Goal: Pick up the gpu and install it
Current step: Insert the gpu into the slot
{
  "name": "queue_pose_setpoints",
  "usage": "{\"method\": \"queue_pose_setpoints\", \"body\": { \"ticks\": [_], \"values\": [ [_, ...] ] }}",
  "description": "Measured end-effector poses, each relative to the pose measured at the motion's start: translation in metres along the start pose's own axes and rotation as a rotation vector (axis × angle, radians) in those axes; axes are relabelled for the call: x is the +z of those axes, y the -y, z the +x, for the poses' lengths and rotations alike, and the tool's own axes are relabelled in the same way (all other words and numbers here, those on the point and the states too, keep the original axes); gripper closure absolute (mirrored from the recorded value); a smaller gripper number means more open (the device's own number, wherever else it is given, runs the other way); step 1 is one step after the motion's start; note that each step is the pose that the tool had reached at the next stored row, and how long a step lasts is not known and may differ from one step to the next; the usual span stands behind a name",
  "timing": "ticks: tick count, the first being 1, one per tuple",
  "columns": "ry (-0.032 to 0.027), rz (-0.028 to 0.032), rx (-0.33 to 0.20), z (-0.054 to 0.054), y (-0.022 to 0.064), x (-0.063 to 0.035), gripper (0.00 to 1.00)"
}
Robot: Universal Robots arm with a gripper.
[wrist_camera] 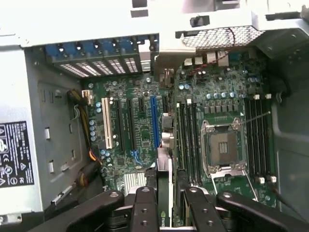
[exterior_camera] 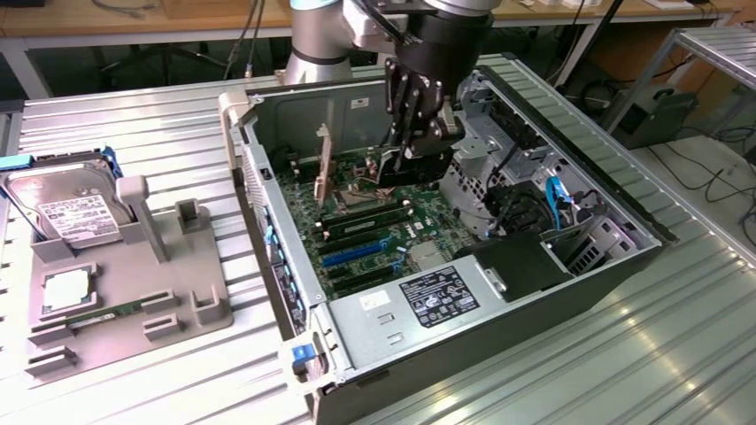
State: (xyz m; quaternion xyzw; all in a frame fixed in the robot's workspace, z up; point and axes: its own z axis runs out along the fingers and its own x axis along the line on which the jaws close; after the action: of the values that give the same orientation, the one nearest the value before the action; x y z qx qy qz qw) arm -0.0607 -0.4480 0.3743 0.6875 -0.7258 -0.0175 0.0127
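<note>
We are seeing the pincer (exterior_camera: 423, 146) gripping the gpu (wrist_camera: 164, 212) edge-on over the motherboard (wrist_camera: 140, 123) inside the computer case (exterior_camera: 532, 328). A hard drive (exterior_camera: 77, 217) is sitting at nine o'clock of the case in the exterior view.

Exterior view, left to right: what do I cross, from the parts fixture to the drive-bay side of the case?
hard drive standing in the grey fixture → gpu, bracket end, upright over the motherboard → gripper closed on the gpu's other end → blue cable
</note>
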Motion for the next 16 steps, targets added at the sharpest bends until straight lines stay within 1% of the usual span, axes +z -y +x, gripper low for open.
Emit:
{"method": "queue_pose_setpoints", "body": {
  "ticks": [2,3,5,7,9,16],
  "values": [
    [-0.0011,-0.0002,-0.027,0.0,0.0,0.0016,0.74],
    [-0.0012,0.0001,-0.032,0.0,-0.0006,0.0029,0.74],
    [-0.0012,0.0015,-0.033,0.0,-0.0041,0.006,0.74],
    [-0.0013,0.0032,-0.033,0.0,-0.01,0.0093,0.74],
    [-0.0012,0.0042,-0.032,0.001,-0.0133,0.0123,0.74],
    [-0.001,0.0079,-0.029,0.003,-0.0178,0.0247,0.74]
  ]
}}
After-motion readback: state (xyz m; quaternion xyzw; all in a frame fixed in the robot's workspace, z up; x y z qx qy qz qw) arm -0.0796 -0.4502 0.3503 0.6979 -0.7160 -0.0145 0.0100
